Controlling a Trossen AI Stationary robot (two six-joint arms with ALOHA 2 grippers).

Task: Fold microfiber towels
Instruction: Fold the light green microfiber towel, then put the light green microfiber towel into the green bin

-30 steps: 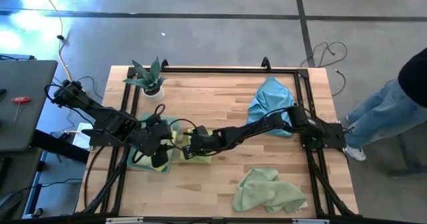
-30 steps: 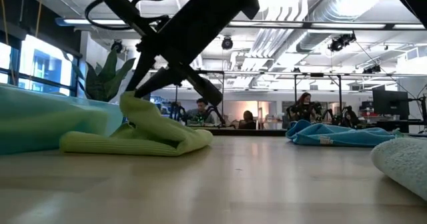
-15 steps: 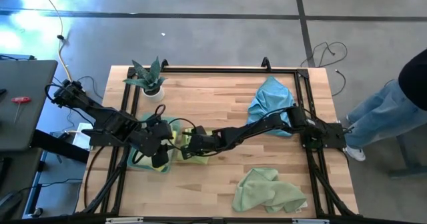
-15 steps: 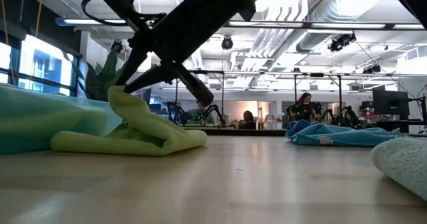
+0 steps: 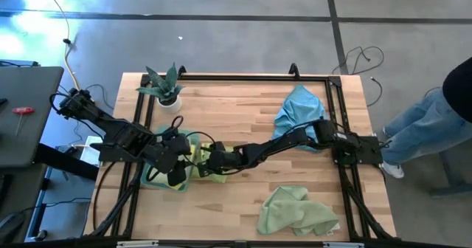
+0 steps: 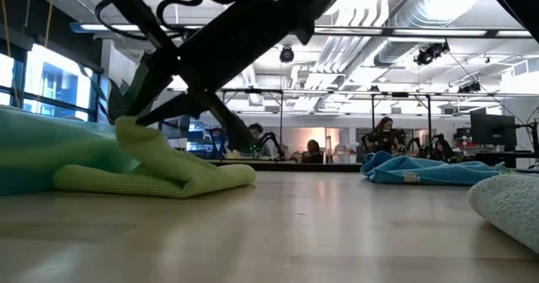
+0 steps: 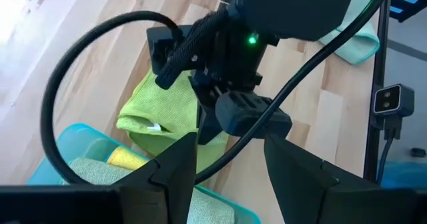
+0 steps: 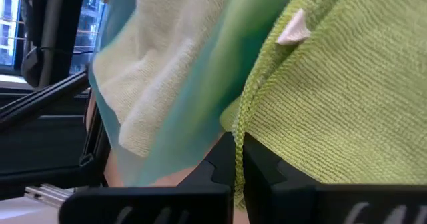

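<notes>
The right gripper [image 5: 204, 162] is clamped tight on the edge of the yellow-green towel [image 6: 160, 169] at the table's left-centre, beside the teal bin of towels where the left gripper [image 5: 177, 176] hovers, fingers parted.

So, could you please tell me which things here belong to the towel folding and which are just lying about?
Job:
lime towel, pinched in the shut right hand
teal bin of towels
blue towel
pale green towel
left hand, above the bin

Lying about:
potted plant
</notes>
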